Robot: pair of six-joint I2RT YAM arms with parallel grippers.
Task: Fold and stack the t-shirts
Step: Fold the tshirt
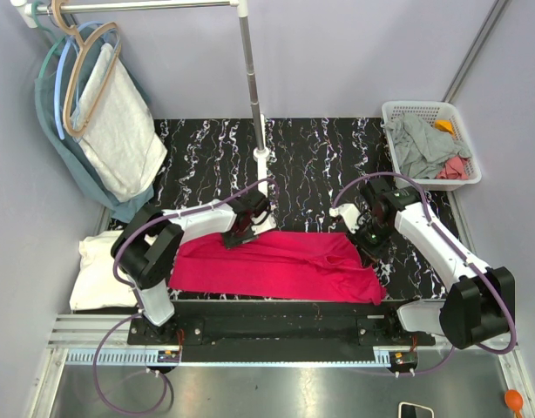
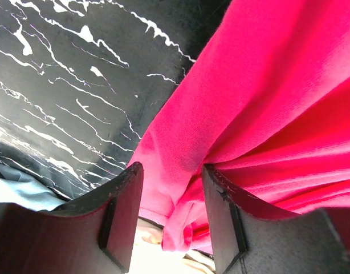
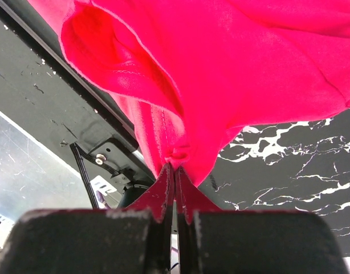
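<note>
A red t-shirt (image 1: 276,266) lies spread across the black marbled table (image 1: 320,165) near its front edge. My left gripper (image 1: 241,228) is at the shirt's back edge, left of the middle. In the left wrist view the left gripper (image 2: 172,171) is open, and a bunched fold of the red shirt (image 2: 277,85) lies between the fingers (image 2: 121,211) without being pinched. My right gripper (image 1: 369,237) is at the shirt's right edge. In the right wrist view the right gripper (image 3: 175,168) is shut on a gathered bit of the red shirt (image 3: 220,57), which is lifted a little above the table.
A folded white garment (image 1: 98,270) lies off the table's left front corner. A white basket (image 1: 429,144) with grey and pink clothes stands at the back right. A rack pole (image 1: 253,87) stands on the table behind the left gripper. Hangers with clothes (image 1: 111,122) hang at the back left.
</note>
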